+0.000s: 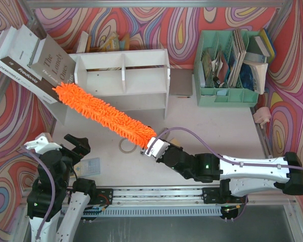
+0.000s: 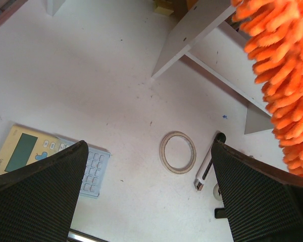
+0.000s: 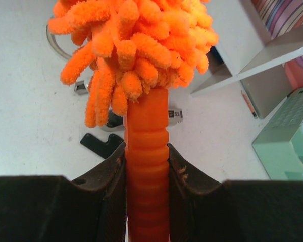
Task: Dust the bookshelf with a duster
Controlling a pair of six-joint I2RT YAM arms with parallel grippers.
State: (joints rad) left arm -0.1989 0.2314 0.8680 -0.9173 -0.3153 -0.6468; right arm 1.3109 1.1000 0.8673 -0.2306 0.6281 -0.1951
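The white two-tier bookshelf [image 1: 122,80] stands at the back middle of the table. The fluffy orange duster [image 1: 103,112] slants from its left end down to the right, across the shelf's lower left front. My right gripper [image 1: 150,147] is shut on the duster's ribbed orange handle [image 3: 147,166], below the shelf's right part. The strands [image 3: 136,45] fan out above the jaws in the right wrist view. My left gripper [image 1: 78,146] is open and empty at the near left; its wrist view shows the duster [image 2: 285,75] at the right edge and the shelf's foot [image 2: 192,35].
Books [image 1: 35,63] lean against the shelf's left side. A mint-green organizer [image 1: 230,68] stands at the back right. A tape ring [image 2: 178,152], a white pen-like stick [image 2: 207,169] and a calculator [image 2: 45,161] lie on the table. A pink object [image 1: 261,116] lies at the right.
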